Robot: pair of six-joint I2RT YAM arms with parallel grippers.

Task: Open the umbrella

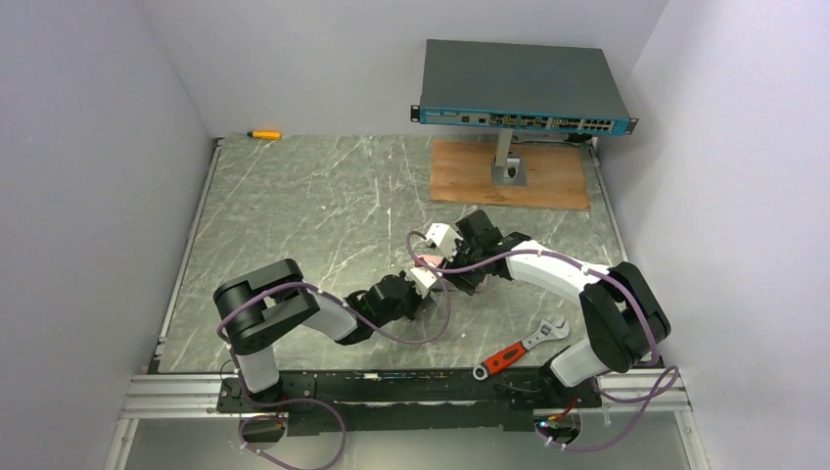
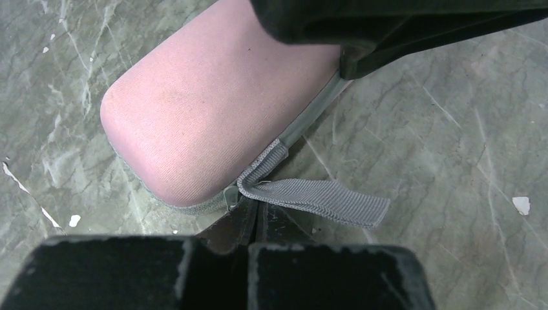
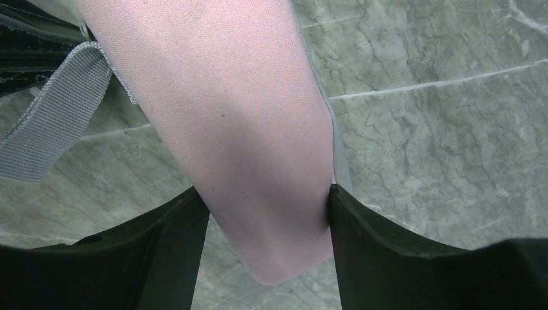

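The folded umbrella [image 2: 213, 103] is a pale pink fabric-covered body with a grey zip seam and a grey webbing strap [image 2: 323, 197]. It lies low over the marble table [image 1: 294, 206], between both grippers in the top view [image 1: 428, 260]. My left gripper [image 2: 255, 210] is shut, its tips pinched at the seam by a small clear zip tab [image 2: 229, 194] under the strap's root. My right gripper [image 3: 266, 213] is shut on the pink body [image 3: 245, 116], one finger pressed on each side near its rounded end. The shaft, handle and lining are hidden.
A dark teal flat box [image 1: 524, 83] stands on a post over a wooden board [image 1: 460, 176] at the back right. A red-handled wrench [image 1: 519, 350] lies near the right arm's base. A small yellow tool [image 1: 262, 134] lies at the far left edge. White walls surround the table.
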